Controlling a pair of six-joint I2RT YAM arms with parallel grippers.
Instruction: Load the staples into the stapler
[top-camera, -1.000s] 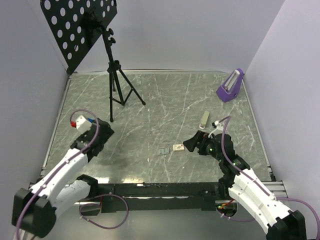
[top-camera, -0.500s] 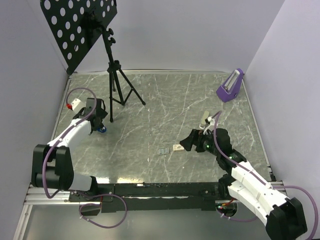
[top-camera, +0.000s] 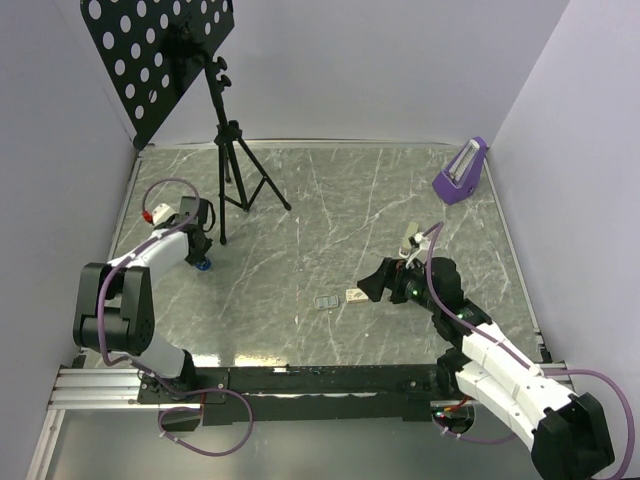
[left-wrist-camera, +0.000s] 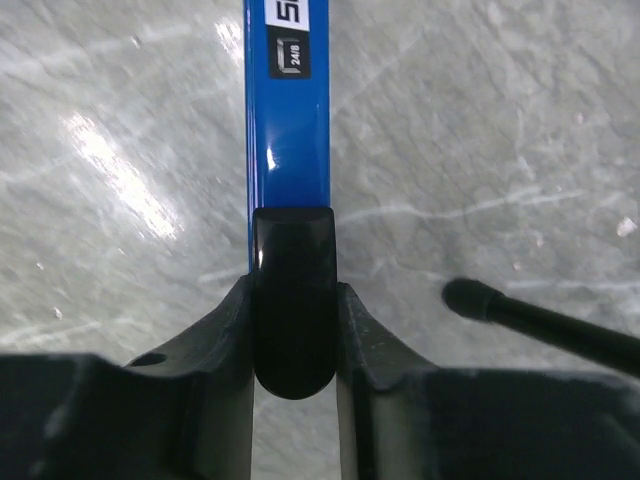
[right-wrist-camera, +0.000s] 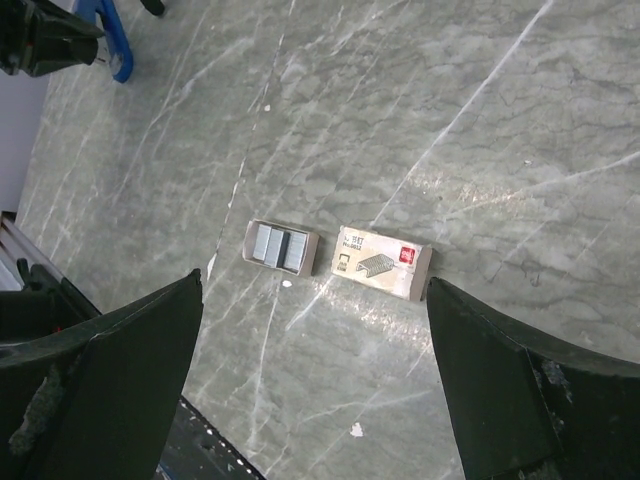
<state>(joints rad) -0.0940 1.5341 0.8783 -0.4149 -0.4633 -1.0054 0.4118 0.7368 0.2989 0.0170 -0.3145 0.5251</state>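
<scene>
The blue stapler (left-wrist-camera: 290, 120) lies on the marble table at the far left, and its black rear end sits pinched between the fingers of my left gripper (left-wrist-camera: 292, 310), which is shut on it. From above, only the stapler's blue tip (top-camera: 203, 264) shows past the left gripper (top-camera: 197, 248). The staples are a small open tray of grey strips (right-wrist-camera: 280, 247) and a pale printed box (right-wrist-camera: 383, 262), side by side at table centre (top-camera: 325, 301). My right gripper (right-wrist-camera: 315, 300) hangs open just above them, touching neither.
A black music stand on a tripod (top-camera: 232, 150) stands close behind the left gripper, with one rubber foot (left-wrist-camera: 475, 298) just right of the stapler. A purple object (top-camera: 461, 172) sits at the back right. A small white piece (top-camera: 408, 238) lies behind the right arm.
My left arm came down over the stapler and its jaws closed on the stapler's black end. The right gripper stayed almost still by the staples.
</scene>
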